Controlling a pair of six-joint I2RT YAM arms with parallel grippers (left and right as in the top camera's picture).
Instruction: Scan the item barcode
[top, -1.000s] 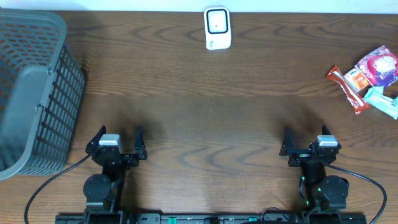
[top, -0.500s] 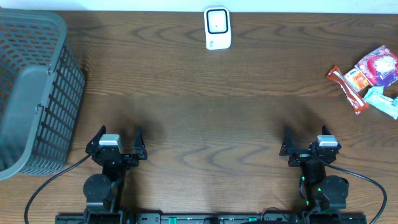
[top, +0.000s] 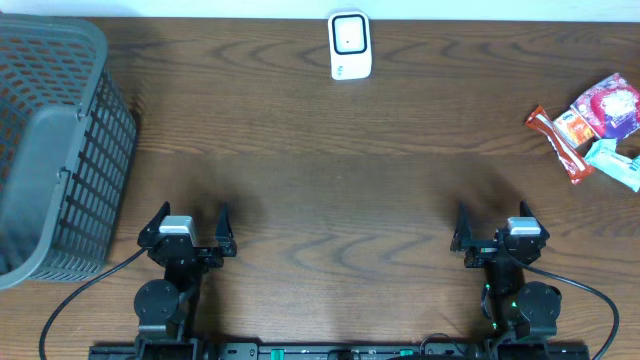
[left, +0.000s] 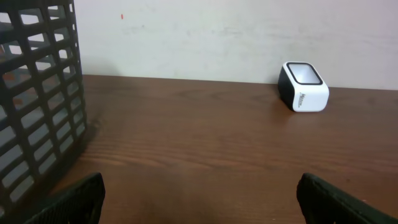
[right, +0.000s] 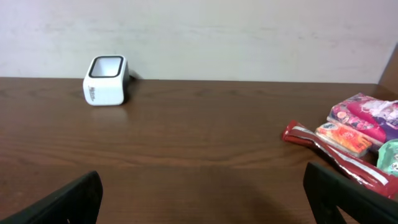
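A white barcode scanner (top: 349, 45) with a black-framed window stands at the table's far edge, also seen as the scanner (left: 303, 86) in the left wrist view and the scanner (right: 106, 79) in the right wrist view. Several snack packets lie at the far right: a long red packet (top: 560, 143) (right: 336, 152), a small orange one (top: 572, 125), a pink pouch (top: 608, 105) (right: 367, 115) and a teal packet (top: 615, 160). My left gripper (top: 191, 212) (left: 200, 190) and right gripper (top: 490, 215) (right: 202, 186) rest near the front edge, both open and holding nothing, far from the packets.
A tall dark grey mesh basket (top: 60, 140) (left: 37, 93) stands at the left edge of the brown wooden table (top: 330, 170). A pale wall runs behind the table's far edge.
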